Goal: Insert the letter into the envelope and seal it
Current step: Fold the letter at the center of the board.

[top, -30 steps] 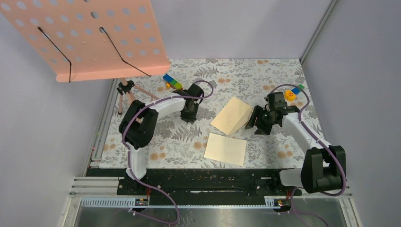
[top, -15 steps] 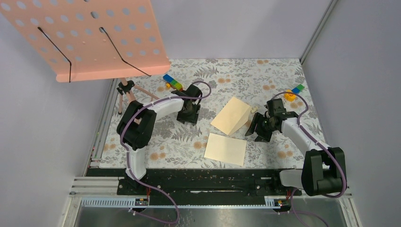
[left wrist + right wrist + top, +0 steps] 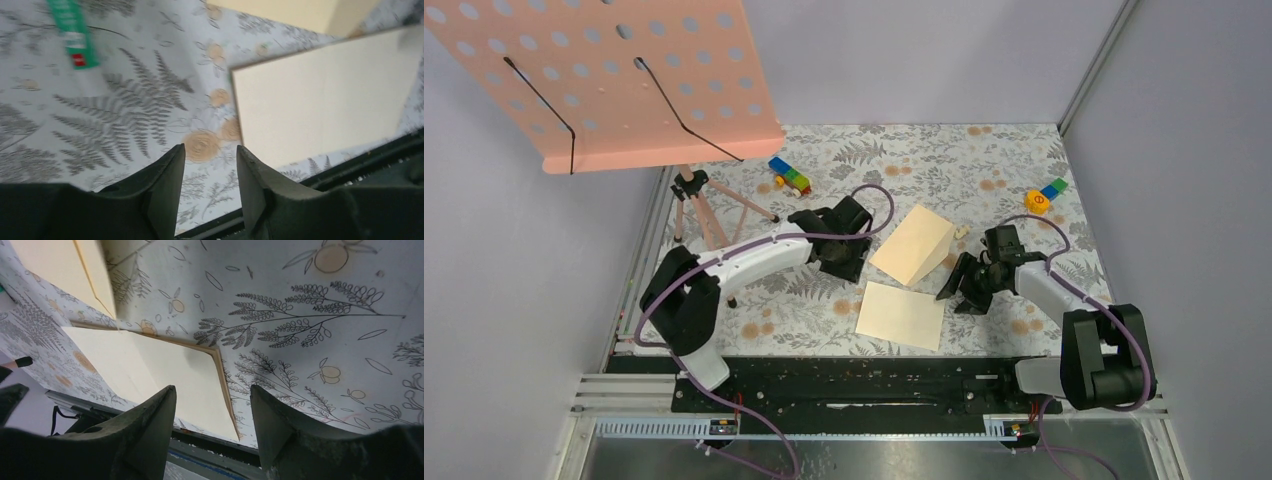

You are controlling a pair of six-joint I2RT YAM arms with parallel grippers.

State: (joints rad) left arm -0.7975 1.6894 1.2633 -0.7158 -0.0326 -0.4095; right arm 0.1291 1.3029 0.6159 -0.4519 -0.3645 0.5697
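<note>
The letter, a pale cream sheet, lies flat near the front rail; I also see the letter in the left wrist view and the letter in the right wrist view. The envelope, slightly deeper tan, lies just behind it with its right side raised like a flap. My left gripper hovers left of the envelope and the letter's far left corner; the left gripper stands open and holds nothing. My right gripper is at the letter's right edge; the right gripper is open and holds nothing.
A pink perforated board on a tripod overhangs the back left. Toy blocks lie at the back, more blocks at the right. A green tube lies on the floral mat. A black rail runs along the near edge.
My left arm swung right and nearer, from the back to beside the envelope, and its jaws opened wider. My right gripper moved nearer, down to the letter's right edge, still open.
</note>
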